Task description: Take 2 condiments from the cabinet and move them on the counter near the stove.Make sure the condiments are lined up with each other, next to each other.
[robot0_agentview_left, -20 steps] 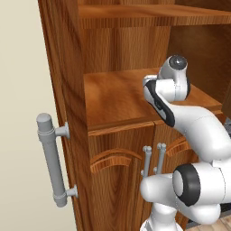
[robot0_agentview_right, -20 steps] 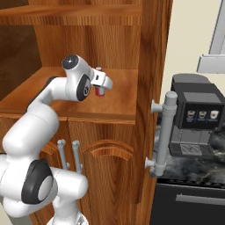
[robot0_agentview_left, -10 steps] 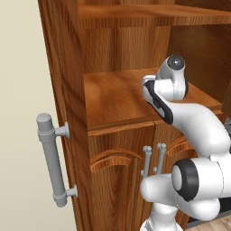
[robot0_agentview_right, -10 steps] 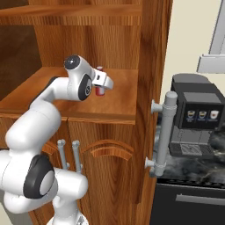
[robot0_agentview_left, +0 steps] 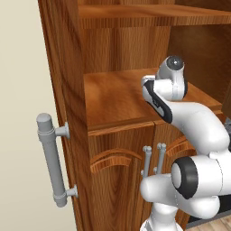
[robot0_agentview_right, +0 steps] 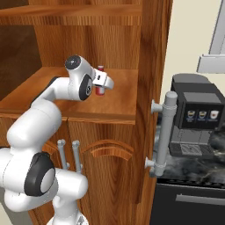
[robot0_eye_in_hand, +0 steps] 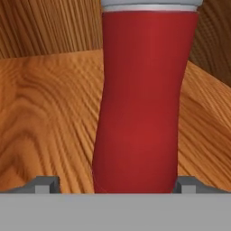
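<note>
**Spotter:** What have you got around the end effector?

**Operator:** I'm on the middle shelf (robot0_agentview_right: 118,103) of the tall wooden cabinet (robot0_agentview_left: 67,90). In the hand view the red bottle (robot0_eye_in_hand: 142,103) stands upright on the shelf boards, right between my two fingertips (robot0_eye_in_hand: 45,184), one on each side of its base. From the right base view I see the end effector (robot0_agentview_right: 102,84) reaching in at the bottle (robot0_agentview_right: 100,90). Its pale cap is just visible at the top of the hand view.

**Spotter:** Grasping it?

**Operator:** No, the jaws stand spread wide, straddling the bottle. I can't tell whether either pad is touching it.

**Spotter:** Anything in the way?

**Operator:** The cabinet's right side wall (robot0_agentview_right: 149,88) is near the bottle, and the back panel is behind it. In the left base view my own arm (robot0_agentview_left: 180,113) hides the bottle. Below the shelf are the arched-panel lower doors (robot0_agentview_left: 117,180) with two thin grey handles (robot0_agentview_left: 153,158) side by side. A thick grey bar handle (robot0_agentview_left: 50,164) sticks out on the cabinet's left side, another (robot0_agentview_right: 166,132) on its right.

**Spotter:** And past the cabinet?

**Operator:** A dark coffee machine (robot0_agentview_right: 197,114) sits on the marbled counter (robot0_agentview_right: 197,165), just beside the cabinet. It has three small panels on its front; whatever is on them is too small for me to read. The bottle carries no label I can make out.
</note>
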Controlling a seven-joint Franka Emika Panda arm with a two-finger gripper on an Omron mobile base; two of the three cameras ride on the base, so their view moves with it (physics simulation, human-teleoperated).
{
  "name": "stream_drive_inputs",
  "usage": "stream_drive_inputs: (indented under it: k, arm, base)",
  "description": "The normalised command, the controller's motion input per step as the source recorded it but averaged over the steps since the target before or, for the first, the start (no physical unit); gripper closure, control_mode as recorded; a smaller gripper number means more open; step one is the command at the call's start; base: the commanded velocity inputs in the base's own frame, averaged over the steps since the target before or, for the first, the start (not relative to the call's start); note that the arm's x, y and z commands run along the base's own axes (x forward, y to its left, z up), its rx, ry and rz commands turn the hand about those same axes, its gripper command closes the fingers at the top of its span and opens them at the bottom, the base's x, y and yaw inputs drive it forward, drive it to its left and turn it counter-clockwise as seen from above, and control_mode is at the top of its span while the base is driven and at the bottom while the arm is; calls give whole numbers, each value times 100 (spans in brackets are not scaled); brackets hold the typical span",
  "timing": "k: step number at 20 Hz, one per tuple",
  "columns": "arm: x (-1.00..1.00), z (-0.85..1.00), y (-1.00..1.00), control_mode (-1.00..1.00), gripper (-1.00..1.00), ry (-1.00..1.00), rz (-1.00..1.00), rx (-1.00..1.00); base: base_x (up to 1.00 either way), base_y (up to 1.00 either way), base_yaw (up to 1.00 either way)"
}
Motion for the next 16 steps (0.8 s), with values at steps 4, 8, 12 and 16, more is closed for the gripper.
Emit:
stream_drive_inputs:
  k: [4, 8, 12, 16]
  arm:
    - [0, -1, 0, -100, 100, 0, 0, 0]
    - [0, 0, -1, -100, 100, 0, 0, 0]
    - [0, 0, 0, -100, 100, 0, 0, 0]
    - [0, 0, 0, -100, 100, 0, 0, 0]
  base:
    - [0, 0, 0]
    - [0, 0, 0]
    - [0, 0, 0]
    - [0, 0, 0]
